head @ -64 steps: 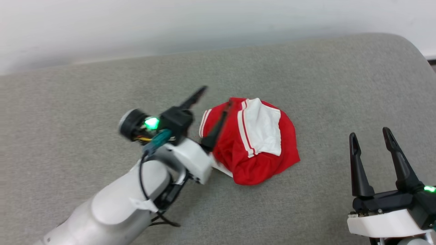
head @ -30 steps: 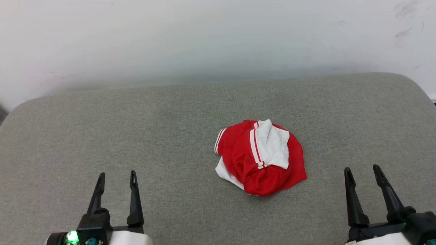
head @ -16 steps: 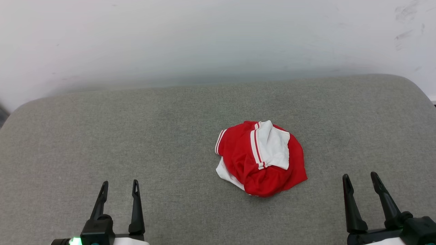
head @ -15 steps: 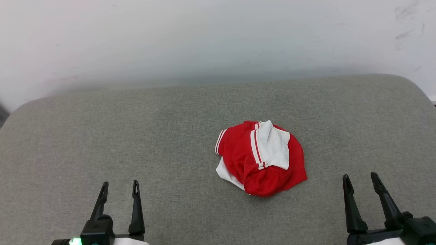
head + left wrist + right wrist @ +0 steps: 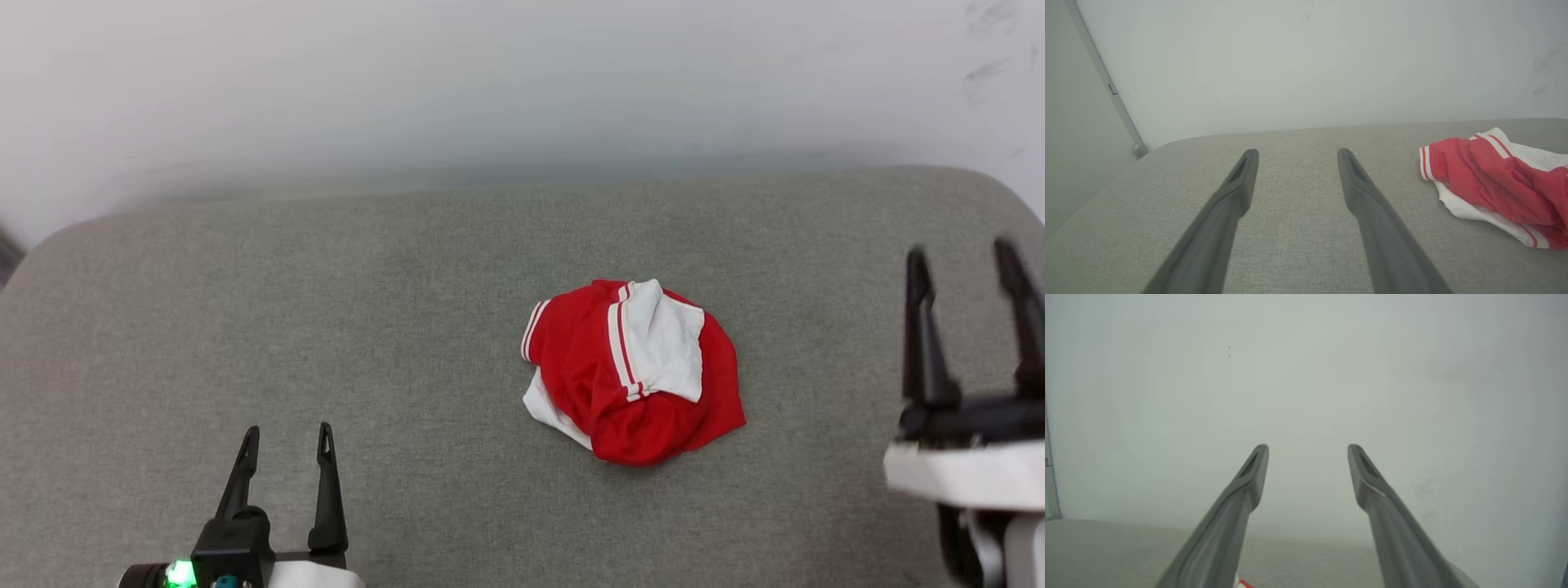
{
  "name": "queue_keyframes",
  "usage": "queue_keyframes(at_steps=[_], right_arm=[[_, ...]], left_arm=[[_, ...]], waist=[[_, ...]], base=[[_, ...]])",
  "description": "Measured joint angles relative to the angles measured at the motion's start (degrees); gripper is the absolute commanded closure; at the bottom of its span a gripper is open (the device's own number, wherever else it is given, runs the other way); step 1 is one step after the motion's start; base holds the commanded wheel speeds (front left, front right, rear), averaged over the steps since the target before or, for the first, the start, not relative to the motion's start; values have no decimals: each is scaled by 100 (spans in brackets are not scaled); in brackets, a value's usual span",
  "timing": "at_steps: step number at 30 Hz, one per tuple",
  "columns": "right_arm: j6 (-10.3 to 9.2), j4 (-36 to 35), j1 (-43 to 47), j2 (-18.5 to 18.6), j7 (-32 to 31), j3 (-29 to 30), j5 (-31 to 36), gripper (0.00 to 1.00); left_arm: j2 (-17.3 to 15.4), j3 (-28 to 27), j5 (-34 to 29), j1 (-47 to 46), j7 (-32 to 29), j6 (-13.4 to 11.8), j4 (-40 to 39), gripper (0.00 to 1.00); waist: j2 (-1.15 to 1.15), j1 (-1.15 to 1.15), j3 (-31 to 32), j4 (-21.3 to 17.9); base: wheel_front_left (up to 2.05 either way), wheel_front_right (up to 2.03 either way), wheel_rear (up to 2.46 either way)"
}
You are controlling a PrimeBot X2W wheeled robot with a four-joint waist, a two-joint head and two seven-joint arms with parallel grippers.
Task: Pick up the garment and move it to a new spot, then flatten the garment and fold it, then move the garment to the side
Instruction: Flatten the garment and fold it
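Note:
The garment (image 5: 633,371) lies crumpled in a heap on the grey cushion, right of centre, red with a white sleeve and striped trim on top. In the left wrist view the garment (image 5: 1494,183) sits off to the right of the fingers. My left gripper (image 5: 287,431) rests low at the lower left, open and empty, well clear of the cloth; the left gripper (image 5: 1294,152) points over bare cushion. My right gripper (image 5: 963,249) is raised at the right edge, open, nothing between its fingers. The right gripper (image 5: 1308,447) faces the wall, with a scrap of the garment (image 5: 1244,583) at the bottom edge.
The grey upholstered cushion (image 5: 326,286) spreads across the head view, with rounded far corners. A pale wall (image 5: 490,82) stands right behind its far edge. A wall corner strip (image 5: 1106,85) shows at the left in the left wrist view.
The left arm let go of the garment and drew back to the lower left. In the last half second the right gripper rose. The garment lies still.

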State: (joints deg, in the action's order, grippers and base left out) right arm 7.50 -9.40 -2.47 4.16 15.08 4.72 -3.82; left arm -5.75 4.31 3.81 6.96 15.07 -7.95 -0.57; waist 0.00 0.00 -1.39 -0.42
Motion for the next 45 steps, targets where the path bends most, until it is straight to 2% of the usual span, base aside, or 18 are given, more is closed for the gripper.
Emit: queue_keyframes(at_steps=[3,6,9,11,14,19,22,26,31,36,44,45], right_arm=[[0,-29,-707,259,1,-81,-27,0],[0,225,-1449,742,1,-403,-34,0],[1,735,-2152,1226,0,-934,-185,0],[0,1105,-2687,1568,-256,-1394,-409,0],[1,1534,-3458,2025,-1144,-2226,-934,0],[1,1947,-4569,2673,-2965,-3839,-2223,0],[1,2150,-5086,2956,-4133,-4603,-3062,0],[1,2315,-5615,3152,-5415,-5338,-3880,0],[1,2454,-5954,3216,-6286,-6082,-4396,0],[1,2659,-5957,3165,-6335,-6633,-4593,0],[-10,2831,-5859,3200,-5851,-7106,-4810,0],[-10,2831,-5864,3214,-5729,-7152,-4815,55]], left_arm=[[35,-26,-15,-94,0,42,-3,0],[58,-42,-57,-199,0,79,-4,0],[88,-56,-71,-304,0,119,-11,0],[101,-71,-74,-361,0,127,-23,0],[122,-107,-99,-447,0,140,-70,0],[153,-167,-99,-647,0,185,-181,0],[179,-175,-99,-783,0,192,-233,0],[213,-154,-97,-980,0,223,-303,0],[245,-113,-68,-1210,0,237,-372,0],[263,-97,-43,-1435,0,240,-399,0],[276,-138,-10,-1571,0,253,-325,0],[277,-157,-10,-1572,0,264,-303,0]], waist=[[0,0,-115,6],[0,0,-244,16],[0,0,-373,34],[0,0,-458,46],[0,1,-600,58],[0,1,-890,90],[0,1,-1092,126],[0,1,-1372,203],[0,1,-1739,320],[0,1,-2098,431],[0,0,-2353,517],[0,0,-2338,502]], base=[[0,0,0],[0,0,0],[0,0,0],[0,0,0],[0,0,0],[0,0,0],[0,0,0],[0,0,0],[0,0,0],[0,0,0],[0,0,0],[0,0,0]])
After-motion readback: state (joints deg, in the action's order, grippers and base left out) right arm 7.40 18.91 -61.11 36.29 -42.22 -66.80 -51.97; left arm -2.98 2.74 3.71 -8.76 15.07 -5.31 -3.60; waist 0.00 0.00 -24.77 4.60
